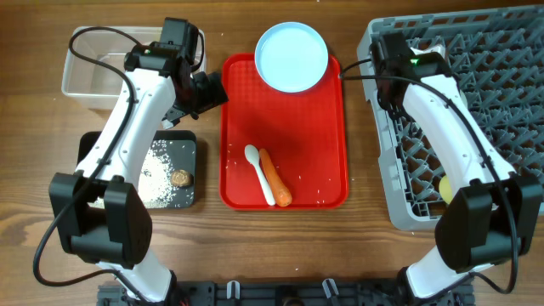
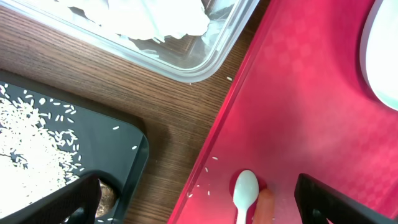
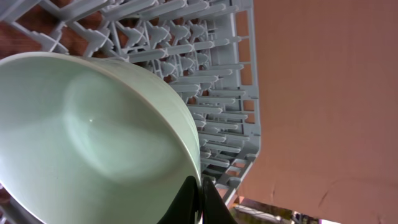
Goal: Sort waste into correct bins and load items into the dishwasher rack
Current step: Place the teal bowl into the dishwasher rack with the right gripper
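Observation:
My left gripper (image 1: 211, 90) is open and empty, above the left edge of the red tray; in the left wrist view (image 2: 199, 208) its fingers straddle that edge. A white spoon (image 1: 257, 172) (image 2: 244, 194) and an orange carrot (image 1: 276, 179) (image 2: 265, 205) lie side by side on the tray. A light blue plate (image 1: 291, 55) (image 2: 384, 56) sits at the tray's far end. My right gripper (image 3: 200, 200) is shut on the rim of a pale green bowl (image 3: 93, 137) over the grey dishwasher rack (image 1: 484, 102) (image 3: 214, 74); overhead the gripper (image 1: 379, 58) is at the rack's far left corner, with the bowl hidden under the arm.
The clear tub (image 1: 85, 76) (image 2: 205, 62) holds white crumpled paper. The black tray (image 1: 187, 144) (image 2: 127, 146) holds loose rice (image 1: 157, 174) (image 2: 31, 146) and a brown lump (image 1: 180, 178) (image 2: 107, 194). A yellow cup (image 1: 445, 189) sits in the rack. The red tray (image 1: 314, 136) (image 2: 298, 112) carries stray rice grains.

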Controlling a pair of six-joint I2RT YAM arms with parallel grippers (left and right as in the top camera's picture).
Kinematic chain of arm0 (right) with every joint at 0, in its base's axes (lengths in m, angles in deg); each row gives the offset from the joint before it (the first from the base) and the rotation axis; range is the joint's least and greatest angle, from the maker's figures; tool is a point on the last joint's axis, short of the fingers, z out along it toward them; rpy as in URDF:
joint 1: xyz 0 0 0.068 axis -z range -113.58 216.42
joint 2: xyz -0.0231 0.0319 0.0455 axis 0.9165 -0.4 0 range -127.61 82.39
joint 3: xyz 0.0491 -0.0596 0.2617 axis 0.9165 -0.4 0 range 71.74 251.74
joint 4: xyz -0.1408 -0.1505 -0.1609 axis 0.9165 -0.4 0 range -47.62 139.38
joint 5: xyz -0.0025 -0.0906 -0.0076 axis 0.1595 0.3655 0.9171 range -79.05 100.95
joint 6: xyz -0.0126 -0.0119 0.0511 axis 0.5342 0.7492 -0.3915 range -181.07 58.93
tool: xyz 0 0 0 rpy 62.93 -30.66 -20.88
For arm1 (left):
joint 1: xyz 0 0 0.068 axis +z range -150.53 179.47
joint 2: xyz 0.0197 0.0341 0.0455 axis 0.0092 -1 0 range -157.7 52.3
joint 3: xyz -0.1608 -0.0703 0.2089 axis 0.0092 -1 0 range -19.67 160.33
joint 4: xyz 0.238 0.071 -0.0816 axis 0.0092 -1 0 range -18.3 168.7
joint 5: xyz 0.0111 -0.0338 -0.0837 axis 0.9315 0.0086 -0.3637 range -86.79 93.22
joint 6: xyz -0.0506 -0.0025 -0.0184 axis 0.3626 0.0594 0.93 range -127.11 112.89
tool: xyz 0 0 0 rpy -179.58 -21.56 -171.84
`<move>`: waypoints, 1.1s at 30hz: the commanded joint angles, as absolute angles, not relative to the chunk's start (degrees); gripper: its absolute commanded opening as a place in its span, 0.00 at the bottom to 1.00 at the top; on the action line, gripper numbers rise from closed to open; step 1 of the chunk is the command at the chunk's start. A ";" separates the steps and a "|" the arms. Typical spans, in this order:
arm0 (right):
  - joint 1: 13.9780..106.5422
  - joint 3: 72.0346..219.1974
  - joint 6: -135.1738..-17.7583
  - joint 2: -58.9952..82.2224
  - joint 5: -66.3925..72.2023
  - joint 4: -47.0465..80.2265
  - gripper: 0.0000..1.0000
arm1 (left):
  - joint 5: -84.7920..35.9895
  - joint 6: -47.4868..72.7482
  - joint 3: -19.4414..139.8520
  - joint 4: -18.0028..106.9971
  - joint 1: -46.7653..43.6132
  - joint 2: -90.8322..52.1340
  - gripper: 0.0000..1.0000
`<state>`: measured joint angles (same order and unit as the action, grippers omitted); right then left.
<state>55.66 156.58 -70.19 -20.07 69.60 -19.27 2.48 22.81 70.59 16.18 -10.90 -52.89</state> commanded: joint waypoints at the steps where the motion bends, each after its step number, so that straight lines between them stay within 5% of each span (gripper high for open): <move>1: 55.75 156.36 -70.11 -21.58 73.99 -19.94 0.04 | 3.07 23.20 70.22 16.38 -10.75 -51.95 1.00; 33: 51.59 156.36 -68.53 -22.10 74.30 -22.94 0.04 | 3.07 23.20 70.22 16.38 -10.75 -51.95 1.00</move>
<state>51.94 156.58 -68.69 -20.59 72.71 -22.83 2.48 22.81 70.59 16.20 -10.90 -52.89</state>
